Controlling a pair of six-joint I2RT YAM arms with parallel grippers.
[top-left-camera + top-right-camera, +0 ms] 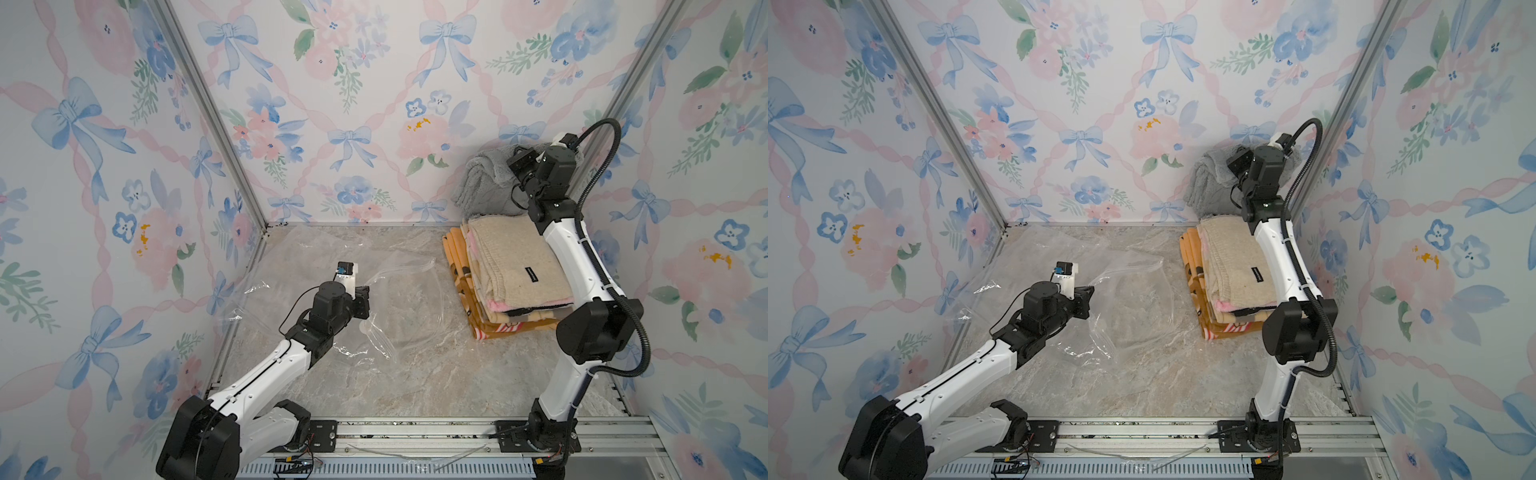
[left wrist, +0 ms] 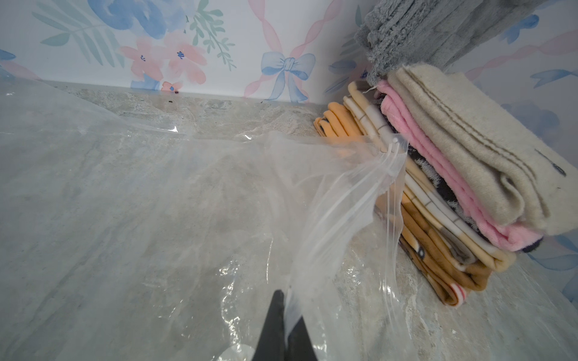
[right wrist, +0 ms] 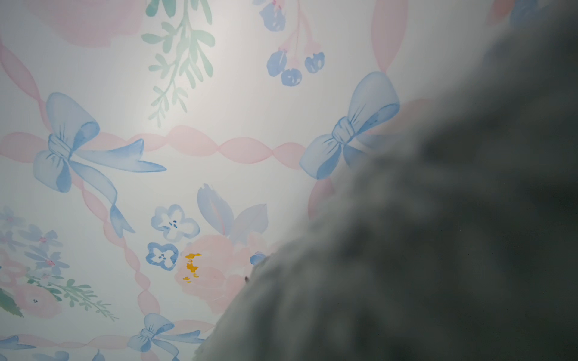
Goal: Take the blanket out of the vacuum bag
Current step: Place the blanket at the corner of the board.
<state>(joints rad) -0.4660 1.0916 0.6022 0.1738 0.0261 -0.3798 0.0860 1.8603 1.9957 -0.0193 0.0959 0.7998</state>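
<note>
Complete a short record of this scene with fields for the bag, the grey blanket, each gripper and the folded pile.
Vacuum bag: clear, lying flat on the table, nothing inside it
Grey blanket: out of the bag, held up over the folded pile in the far right corner
Left gripper: shut, pinching the bag's plastic
Right gripper: shut in the grey blanket, fingertips hidden
Folded pile: several blankets, beige on top

Folded textiles [image 1: 511, 266], beige on top over pink and orange layers, sit stacked at 2 o'clock on the marbled counter [image 1: 415, 382]. Floral bow wallpaper [image 1: 353, 83] surrounds it, with an aluminium rail [image 1: 415, 432] at 6 o'clock.
</note>
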